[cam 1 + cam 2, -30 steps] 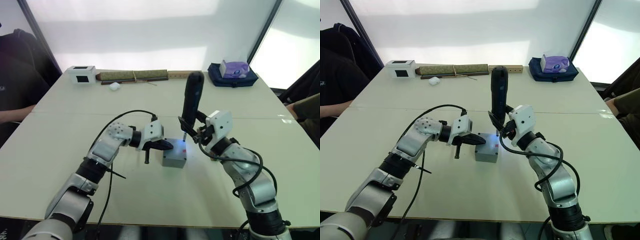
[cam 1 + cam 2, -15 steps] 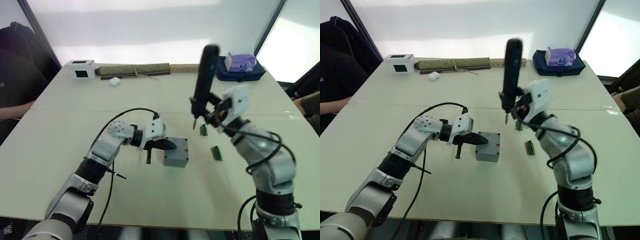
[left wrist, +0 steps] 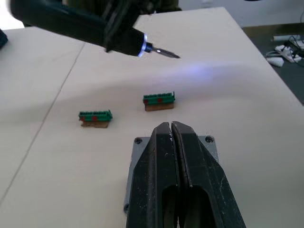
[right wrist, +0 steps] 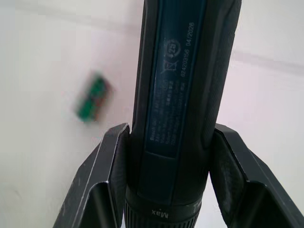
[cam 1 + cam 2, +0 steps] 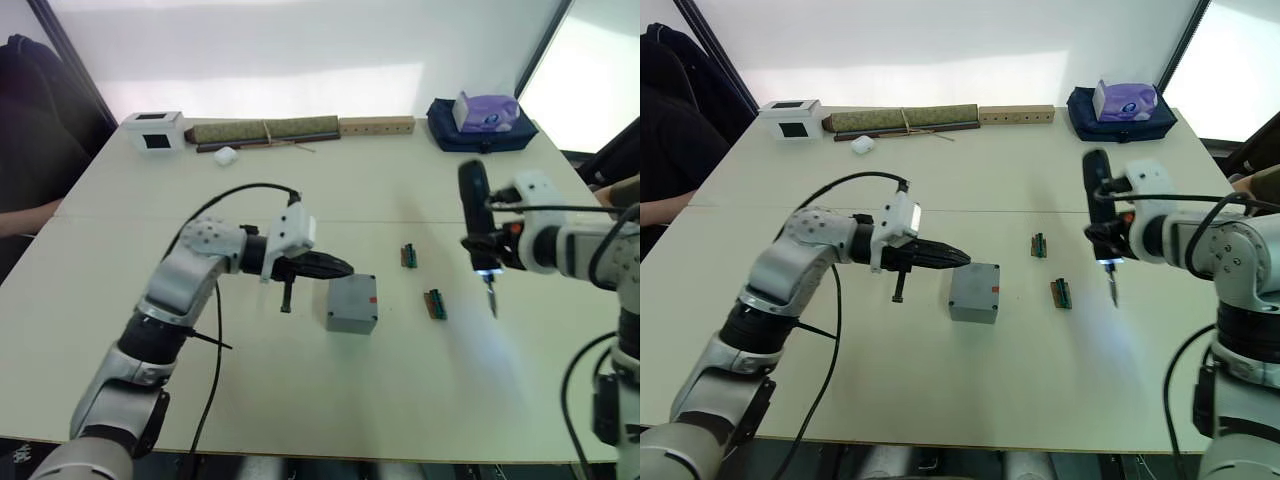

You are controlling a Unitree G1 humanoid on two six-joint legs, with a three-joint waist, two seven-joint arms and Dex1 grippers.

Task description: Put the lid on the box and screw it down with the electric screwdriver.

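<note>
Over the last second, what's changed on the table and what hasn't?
The right tool, shut on the electric screwdriver, carried it off the box toward the robot's right; its lit bit now hangs over bare table beyond the two green connectors. The left tool, shut, has lifted off the lid and hovers above the box's left edge. The box has not moved, with its lid on.

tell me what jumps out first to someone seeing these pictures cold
The electric screwdriver stands out first: the right tool grips it at a steep tilt over the table's right side, tip light casting a bluish glow on the surface. Next, the grey box at mid-table, with the left tool, its fingers shut, hovering by its left edge, and two small green parts lying between box and screwdriver.
</note>
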